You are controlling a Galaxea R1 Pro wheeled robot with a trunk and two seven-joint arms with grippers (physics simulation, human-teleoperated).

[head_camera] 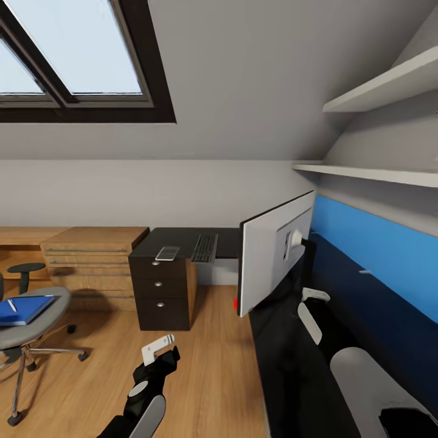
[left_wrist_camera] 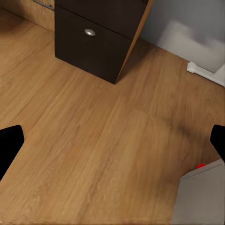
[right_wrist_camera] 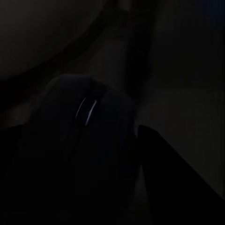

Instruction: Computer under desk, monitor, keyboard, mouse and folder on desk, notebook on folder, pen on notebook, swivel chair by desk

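The monitor [head_camera: 275, 258] stands on the dark desk [head_camera: 286, 377] at the right, seen edge-on from behind. A keyboard [head_camera: 205, 248] lies on the far part of the desk, and a pale flat notebook-like thing [head_camera: 167, 252] lies left of it above the drawers. At far left, the swivel chair [head_camera: 42, 322] carries the blue folder [head_camera: 24, 308] with a pen [head_camera: 11, 305] on it. My left gripper [left_wrist_camera: 112, 145] hangs open over bare floor. My right gripper [head_camera: 311, 307] sits behind the monitor. The dark right wrist view shows a rounded mouse-like shape [right_wrist_camera: 89, 140] close up.
A dark drawer unit [head_camera: 159, 298] stands under the desk's far end, with a wooden dresser [head_camera: 91, 258] to its left. A small round armrest [head_camera: 25, 271] stands on the chair. White shelves [head_camera: 377, 173] hang above the blue wall panel [head_camera: 377, 249]. Wooden floor [head_camera: 207, 365] lies between chair and desk.
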